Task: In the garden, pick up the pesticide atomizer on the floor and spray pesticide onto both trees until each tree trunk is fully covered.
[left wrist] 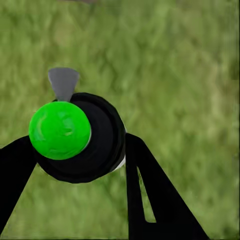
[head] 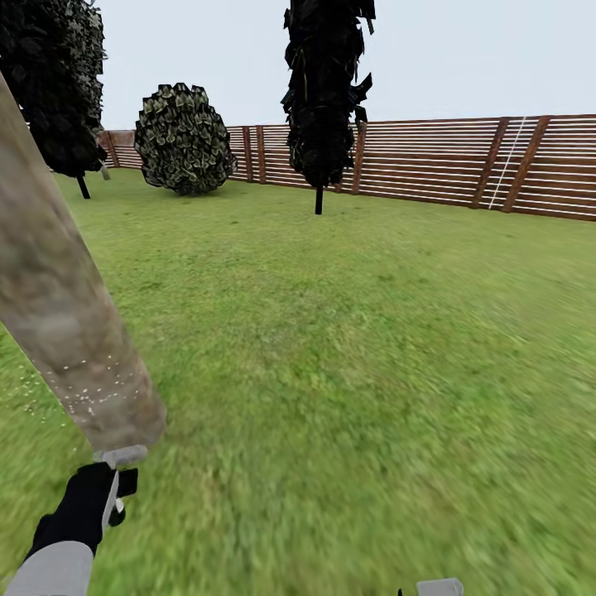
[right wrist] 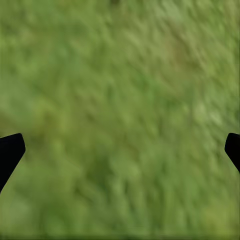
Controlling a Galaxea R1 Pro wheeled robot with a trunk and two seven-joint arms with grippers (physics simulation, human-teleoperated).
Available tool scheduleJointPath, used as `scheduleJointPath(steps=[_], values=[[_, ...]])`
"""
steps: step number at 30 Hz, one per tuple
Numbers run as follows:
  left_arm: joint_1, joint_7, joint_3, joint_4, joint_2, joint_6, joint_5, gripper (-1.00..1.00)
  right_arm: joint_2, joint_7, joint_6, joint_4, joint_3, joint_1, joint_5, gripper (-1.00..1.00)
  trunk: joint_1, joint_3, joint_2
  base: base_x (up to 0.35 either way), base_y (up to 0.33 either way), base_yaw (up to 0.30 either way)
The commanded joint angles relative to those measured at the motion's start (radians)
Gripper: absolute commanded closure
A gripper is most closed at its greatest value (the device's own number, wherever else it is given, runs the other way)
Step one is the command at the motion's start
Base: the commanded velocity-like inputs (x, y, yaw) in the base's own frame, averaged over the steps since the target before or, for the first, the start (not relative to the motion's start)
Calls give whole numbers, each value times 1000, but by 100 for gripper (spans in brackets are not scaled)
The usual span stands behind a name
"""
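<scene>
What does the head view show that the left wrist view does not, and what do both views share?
Head view alone: the tree trunk flecked with white pesticide, the fence, a round bush and distant trees.

Left wrist view alone: the atomizer seen end on, with a green round part and grey nozzle, gripped between two black fingers.

Both: the left gripper holding the atomizer, over green lawn.

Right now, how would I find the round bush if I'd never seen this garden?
Look along the brown horizontal-slat wooden fence at the far edge of the green lawn, toward its left end. In front of it sits the round dark leafy bush. Unlike the tall dark narrow tree beside it, it is ball-shaped and leafy down to the grass.
</scene>
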Motion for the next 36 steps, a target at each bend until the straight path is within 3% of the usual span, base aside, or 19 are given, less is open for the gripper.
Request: scheduleJointPath(steps=[1,3,6,8,9,10,12,15,19,23,25,27,30,33,36], values=[[-3,1,-4,2,-15,0,-18,100,0,0,0,0,0,0,0,-100,0,0,0,0,0,0],[-6,4,-32,-4,-27,3,-18,100,0,0,0,0,0,0,0,-100,0,0,0,0,0,0],[-10,6,-46,-11,-17,13,-19,100,0,0,0,0,0,0,0,-100,0,0,0,0,0,0],[-7,6,-43,-18,12,16,-20,100,0,0,0,0,0,0,0,-100,0,0,0,0,0,0],[-1,6,-41,-20,51,17,-19,100,0,0,0,0,0,0,0,-100,0,0,0,0,0,0],[2,7,-41,-16,72,16,-18,100,0,0,0,0,0,0,0,-100,0,0,0,0,0,0],[4,7,-42,-14,84,13,-18,100,0,0,0,0,0,0,0,-100,0,0,0,0,0,0],[4,9,-43,-12,80,9,-14,100,0,0,0,0,0,0,0,-100,0,0,0,0,0,0],[-11,10,-44,-25,23,9,-14,100,0,0,0,0,0,0,0,-100,0,0,0,0,0,0],[-12,10,-33,-30,36,9,-17,100,0,0,0,0,0,0,0,-100,0,0,0,0,0,0],[-1,5,18,-41,75,8,-17,100,0,0,0,0,0,0,0,-100,0,0,0,0,0,0],[2,3,43,-44,86,7,-18,100,0,0,0,0,0,0,0,-100,0,0,0,0,0,0],[3,4,48,-32,76,1,-15,100,0,0,0,0,0,0,0,-100,0,0,0,0,0,0],[3,8,49,-25,45,-5,-14,100,0,0,-1,-3,1,0,0,-100,0,0,0,2,0,0],[3,19,51,-21,27,-89,-14,100,-4,1,-4,-121,-1,-1,-1,-100,0,0,0,199,-143,0]])
